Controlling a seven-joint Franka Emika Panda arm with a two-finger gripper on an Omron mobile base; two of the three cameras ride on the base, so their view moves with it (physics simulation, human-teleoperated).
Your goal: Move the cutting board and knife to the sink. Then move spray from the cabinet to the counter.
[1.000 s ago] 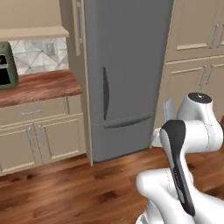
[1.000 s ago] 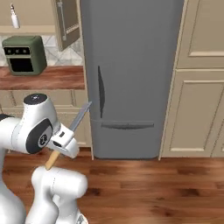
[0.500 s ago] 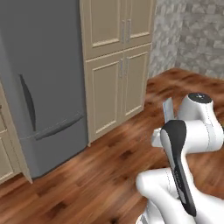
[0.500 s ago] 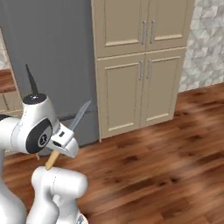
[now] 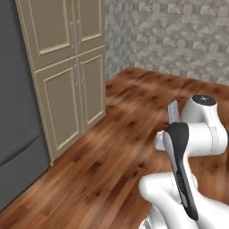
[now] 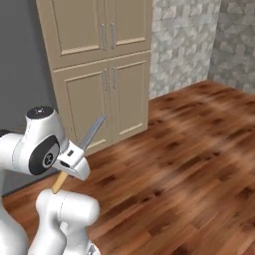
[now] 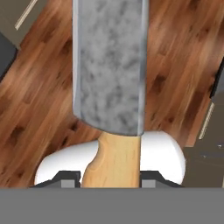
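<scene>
My gripper (image 6: 69,164) is shut on the knife (image 6: 91,135), clamping its yellow-orange handle (image 6: 59,182). The grey-blue blade points up and away from the arm. In the hand view the broad blade of the knife (image 7: 109,65) runs up the middle, and the handle (image 7: 114,162) sits between the fingertips of the gripper (image 7: 111,178). In the left base view the knife's blade (image 5: 172,112) sticks up beside the white wrist. The cutting board, sink, spray, cabinet and counter are out of view.
Tall beige panelled cupboards (image 5: 67,67) (image 6: 102,69) stand ahead, beside a dark grey fridge (image 5: 18,134) (image 6: 20,64). A stone-tiled wall (image 5: 179,36) (image 6: 189,35) closes the corner. Red-brown wooden floor (image 5: 112,147) (image 6: 189,164) spreads in front.
The whole picture has shifted: the base has turned right, so the counter left the frame, the fridge slid to the left edge and the stone wall appeared. The knife stays held.
</scene>
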